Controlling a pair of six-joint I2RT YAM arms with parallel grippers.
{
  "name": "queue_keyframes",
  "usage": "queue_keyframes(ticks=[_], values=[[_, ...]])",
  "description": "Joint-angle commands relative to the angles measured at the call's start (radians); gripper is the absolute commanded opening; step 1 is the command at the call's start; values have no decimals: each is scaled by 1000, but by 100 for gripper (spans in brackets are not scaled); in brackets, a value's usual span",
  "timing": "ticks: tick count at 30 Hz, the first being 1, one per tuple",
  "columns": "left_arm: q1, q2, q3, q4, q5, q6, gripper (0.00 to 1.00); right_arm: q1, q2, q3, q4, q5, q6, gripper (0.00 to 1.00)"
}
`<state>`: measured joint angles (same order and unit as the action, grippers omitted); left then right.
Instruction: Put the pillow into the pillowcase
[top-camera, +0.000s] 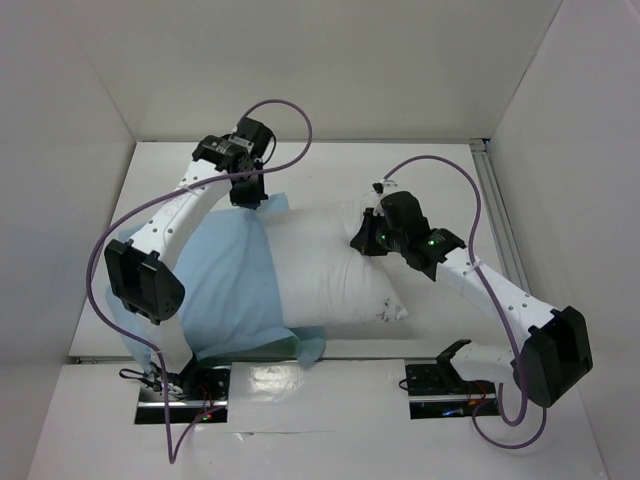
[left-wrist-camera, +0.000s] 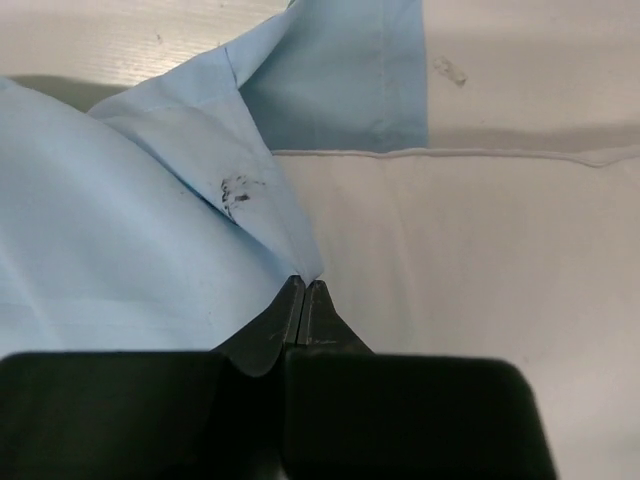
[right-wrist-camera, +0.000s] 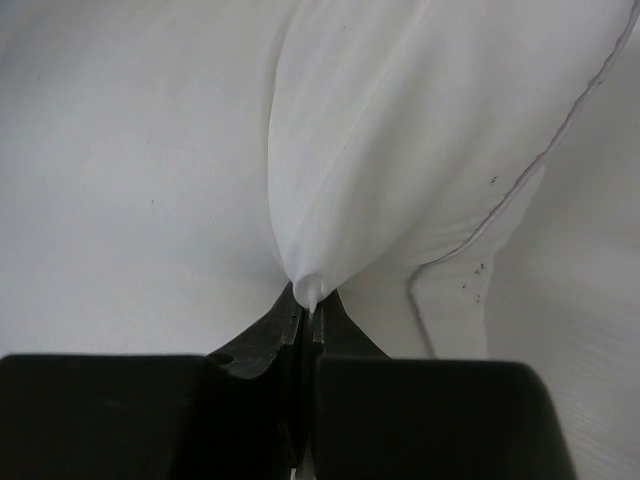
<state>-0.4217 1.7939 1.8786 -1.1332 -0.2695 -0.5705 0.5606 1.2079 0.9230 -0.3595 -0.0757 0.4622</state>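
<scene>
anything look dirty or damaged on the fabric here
Yes. The thin light blue pillowcase has a dark smudge near its folded edge, just ahead of the left pincer. The plump white pillow shows dark specks at its near right corner. No tears visible.

Robot lab test cell, not a home. Plain white panel walls (top-camera: 60, 200) box in a white table (top-camera: 330, 160). Left arm (top-camera: 190, 205) and right arm (top-camera: 490, 285) sit on metal base plates (top-camera: 262, 380), with loose purple cables (top-camera: 309, 128) and an aluminium rail (top-camera: 500, 215).
</scene>
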Motion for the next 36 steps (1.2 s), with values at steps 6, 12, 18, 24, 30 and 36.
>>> queue_keyframes(ticks=[6,12,18,24,30,36], values=[[-31,-76,56,130,296,84,0,15,15,23,-9,-24,-20,0],[-110,-32,149,280,690,18,0,25,91,208,70,-143,-35,0],[-121,64,534,300,848,-63,0,45,111,583,-38,-107,-129,0],[-147,51,320,532,986,-163,0,94,32,86,169,-119,67,0],[-230,133,349,585,1007,-184,0,153,114,-90,275,-15,168,0],[-242,168,343,586,1009,-183,0,165,70,-49,291,112,184,0]])
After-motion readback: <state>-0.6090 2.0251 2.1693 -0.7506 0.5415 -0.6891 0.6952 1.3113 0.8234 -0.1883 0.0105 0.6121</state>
